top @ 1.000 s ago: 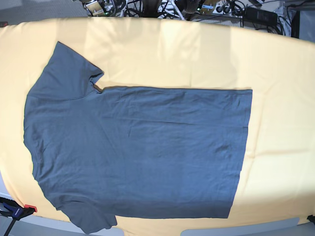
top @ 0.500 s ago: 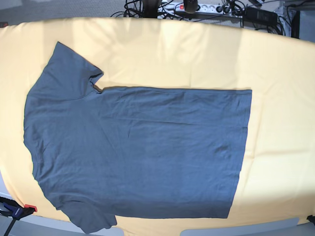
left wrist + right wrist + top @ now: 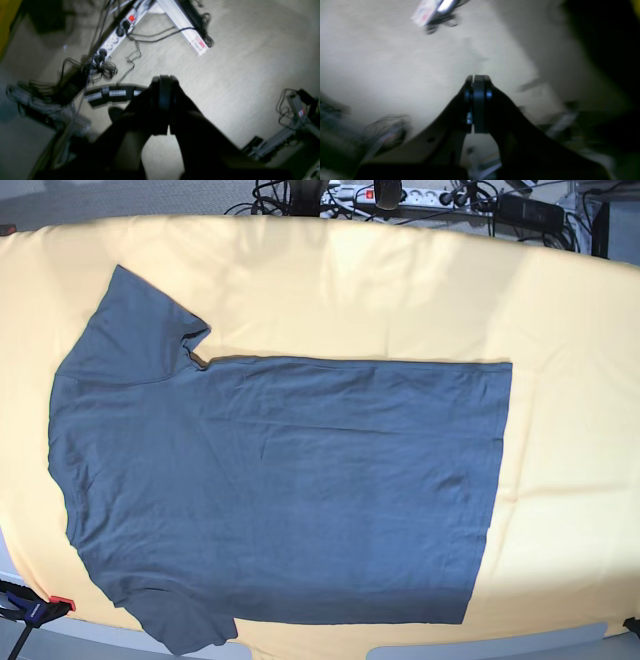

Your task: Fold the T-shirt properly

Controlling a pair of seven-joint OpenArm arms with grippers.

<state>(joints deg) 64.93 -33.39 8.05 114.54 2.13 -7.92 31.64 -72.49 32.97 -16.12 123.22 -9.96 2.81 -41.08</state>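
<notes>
The dark slate-grey T-shirt [image 3: 280,480] lies spread flat on the yellow-orange cloth [image 3: 400,290], sleeves to the left and hem to the right. One sleeve points to the far left corner, the other hangs near the front edge. Neither arm shows in the base view. In the left wrist view my left gripper [image 3: 163,100] is shut with nothing in it, hanging over the floor. The right wrist view, which is blurred, shows my right gripper [image 3: 477,100] shut and empty above bare floor.
Cables and a power strip [image 3: 400,195] lie on the floor behind the table. A power strip with a red switch [image 3: 125,27] and metal rails [image 3: 185,25] show below the left gripper. A black clamp with a red tip [image 3: 30,610] sits at the front left corner.
The T-shirt has not moved. The dark arm parts at the table's far edge one second ago have withdrawn out of the base view.
</notes>
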